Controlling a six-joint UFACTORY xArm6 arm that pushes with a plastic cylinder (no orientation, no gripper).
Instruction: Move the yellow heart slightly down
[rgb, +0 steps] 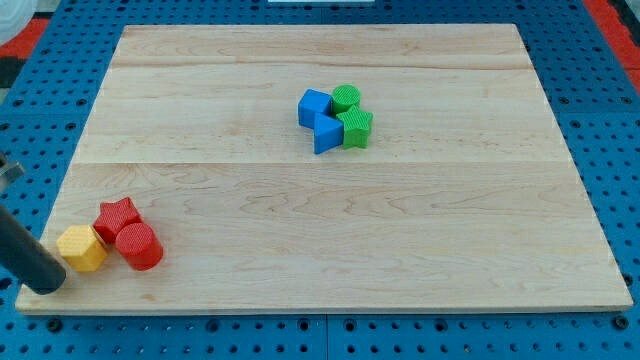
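A yellow block (82, 248) lies near the board's bottom left corner; from here it looks six-sided, and I cannot make out a heart shape. It touches a red star (117, 215) up to its right and a red cylinder (139, 246) on its right. My tip (47, 285) rests on the board just below and to the left of the yellow block, a small gap away from it. The dark rod slants up to the view's left edge.
A cluster sits above the board's middle: a blue cube (313, 106), a blue triangle (327, 134), a green cylinder (346, 98) and a green star (355, 128). The wooden board (330, 240) lies on a blue perforated table.
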